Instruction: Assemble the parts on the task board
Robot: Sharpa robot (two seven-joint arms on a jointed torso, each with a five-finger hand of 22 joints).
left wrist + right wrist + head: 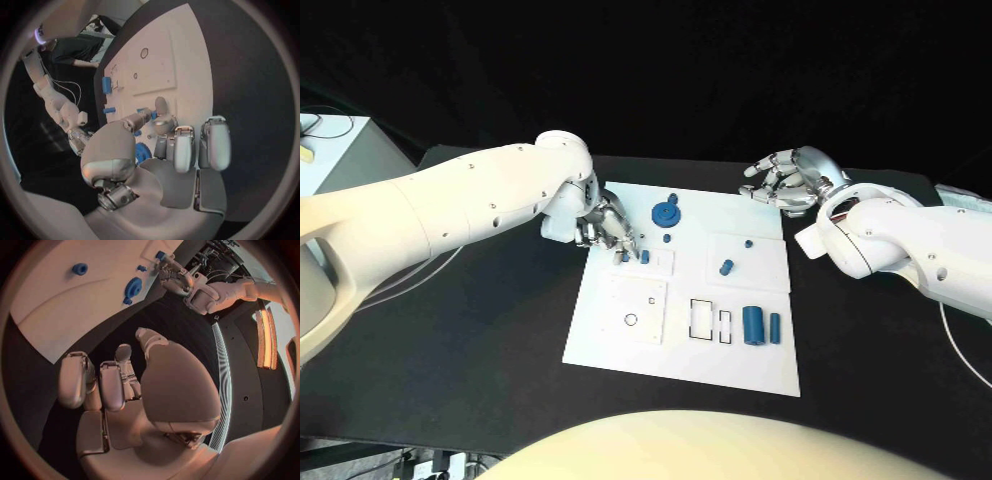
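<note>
Silver left hand (603,228), reaching in from the left of the head view over the upper left part of the white task board (625,345), fingers pointed down and drawn close together around a small blue peg (645,257) at the fingertips; in the left wrist view (164,150) the same peg (152,115) seen between the thumb and a finger, so pinched, it seems. Silver right hand (788,180) at the upper right of the head view, just beyond the board's far right corner, over the black table (473,330), fingers curled inward with nothing in them; same curl seen in the right wrist view (134,385). No readable writing or brand on the board or the parts. Left arm stretched across from the left edge, wrist bent downward; right arm bent at the right edge, hand turned toward the board. On the board: a round blue gear (666,213) near the top centre, a short blue peg (727,267) right of centre, and two blue cylinders (753,325) lying side by side at the lower right, beside rectangular outlines.
</note>
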